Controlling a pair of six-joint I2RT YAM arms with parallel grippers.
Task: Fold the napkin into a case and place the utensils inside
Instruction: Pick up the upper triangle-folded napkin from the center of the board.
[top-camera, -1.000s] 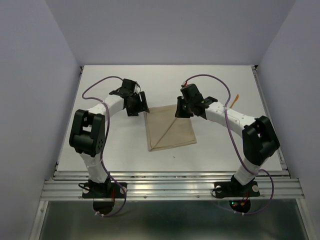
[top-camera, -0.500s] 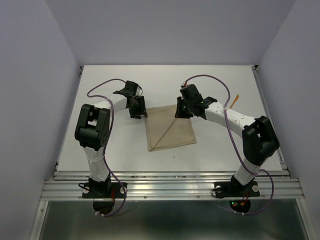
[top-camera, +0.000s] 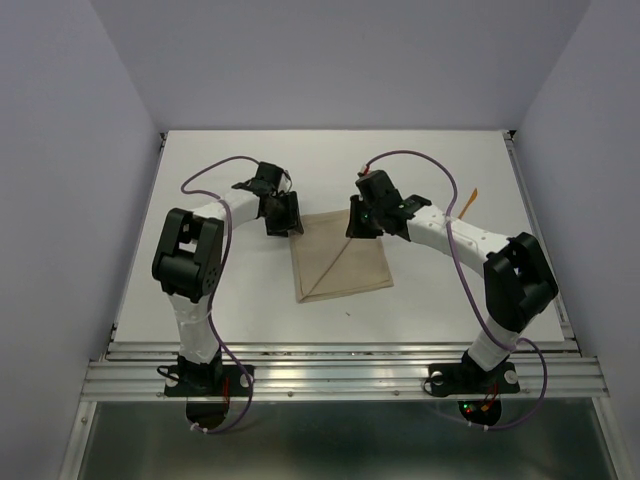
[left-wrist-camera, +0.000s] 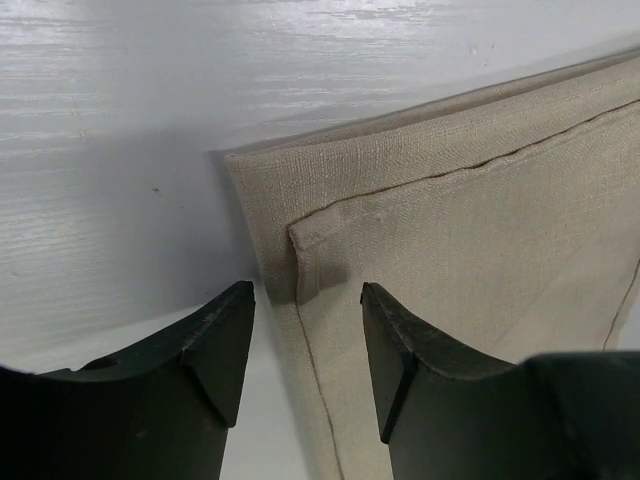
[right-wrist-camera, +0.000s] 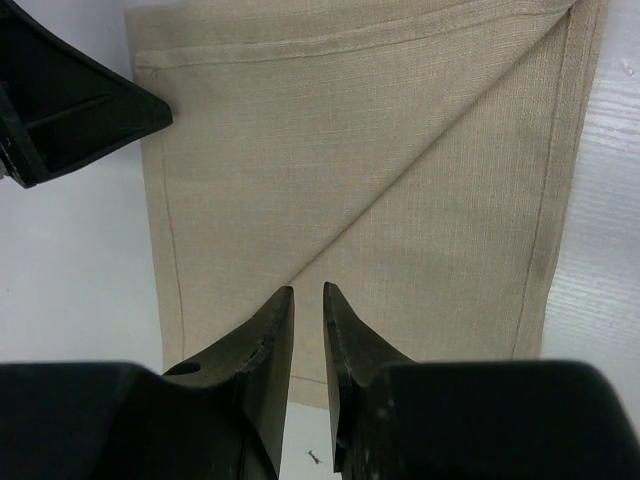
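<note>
left claw (left-wrist-camera: 305, 300): has closed in, jaws wide, empty, napkin (left-wrist-camera: 480, 220) corner just ahead | right claw (right-wrist-camera: 307, 292): near-shut over diagonal fold, hold unclear | likely next: corner pinch for folding

Napkin (top-camera: 340, 262): flat on the table (top-camera: 240, 290), mid-table.
My left gripper (left-wrist-camera: 305, 300): at the napkin's far-left corner, one finger on either side of its left edge.
My right gripper (right-wrist-camera: 307, 290): over the napkin's far-right part, above the diagonal fold's end.
Utensil (top-camera: 470, 198): on the table, well right of the napkin, beyond my right arm.
</note>
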